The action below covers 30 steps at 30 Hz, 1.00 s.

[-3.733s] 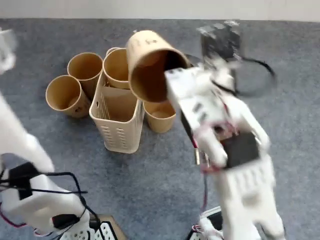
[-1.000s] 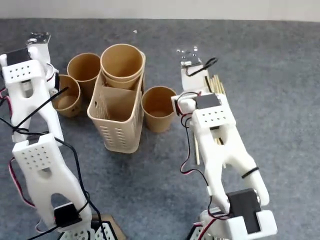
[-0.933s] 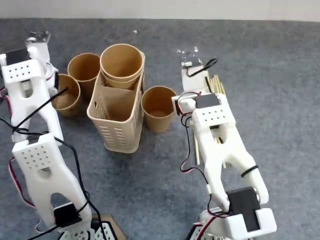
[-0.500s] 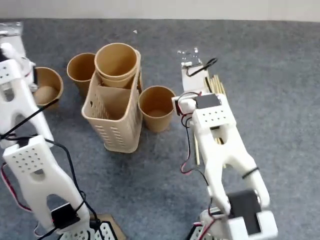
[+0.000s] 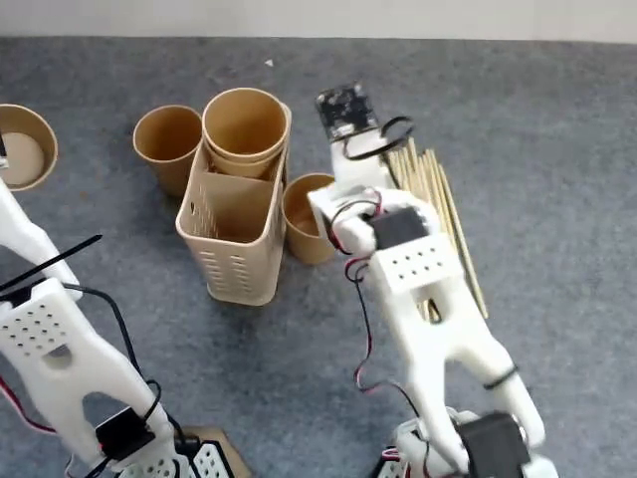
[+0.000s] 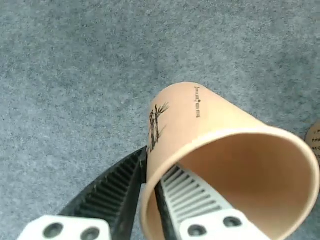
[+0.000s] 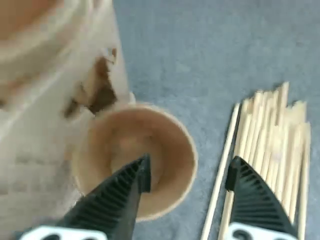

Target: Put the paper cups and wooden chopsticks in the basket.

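The basket (image 5: 234, 244) stands left of centre. Stacked cups (image 5: 246, 124) sit in its far compartment. The left cup (image 5: 167, 139) stands just beside its far left corner, the right cup (image 5: 304, 214) just beside its right wall. The chopsticks (image 5: 443, 199) lie right of the right cup. The held cup (image 5: 22, 144) is at the far left edge.

Mid-frame, the left gripper (image 6: 151, 172) pinches the wall of a paper cup (image 6: 200, 120), with the dark finger (image 6: 115, 187) outside and the pale ribbed finger (image 6: 192, 192) inside. The cup is tilted over grey carpet (image 6: 70, 60).
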Motion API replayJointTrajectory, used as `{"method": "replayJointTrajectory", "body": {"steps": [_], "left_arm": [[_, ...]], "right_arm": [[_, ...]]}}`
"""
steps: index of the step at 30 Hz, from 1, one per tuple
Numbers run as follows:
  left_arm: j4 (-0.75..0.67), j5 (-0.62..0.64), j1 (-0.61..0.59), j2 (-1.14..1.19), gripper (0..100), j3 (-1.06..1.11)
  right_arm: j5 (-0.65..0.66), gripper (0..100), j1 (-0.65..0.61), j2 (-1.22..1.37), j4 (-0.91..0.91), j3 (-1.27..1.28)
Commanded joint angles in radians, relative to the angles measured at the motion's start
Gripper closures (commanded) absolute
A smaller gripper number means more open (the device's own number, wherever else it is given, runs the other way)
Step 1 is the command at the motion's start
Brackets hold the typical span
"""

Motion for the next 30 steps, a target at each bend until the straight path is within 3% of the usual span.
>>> {"method": "replayJointTrajectory", "body": {"steps": [1, 9, 14, 21, 30], "left_arm": [[0.005, 0.008, -0.010, -0.085, 100, -0.047], [0.006, 0.011, 0.050, -0.305, 100, -0.039], [0.008, 0.012, 0.183, -0.380, 100, -0.038], [0.008, 0.034, 0.372, -0.446, 100, -0.033], [0.008, 0.068, 0.608, -0.627, 100, 0.220]], "right_arm": [[0.005, 75.3, -0.001, 0.076, -0.048, 0.024], [0.005, 76.8, 0.027, 0.211, -0.048, 0.028], [0.005, 99.8, 0.035, 0.251, -0.048, 0.027], [0.003, 99.4, 0.131, 0.145, -0.039, -0.045], [0.012, 99.4, 0.234, -0.171, 0.351, -0.294]]}}
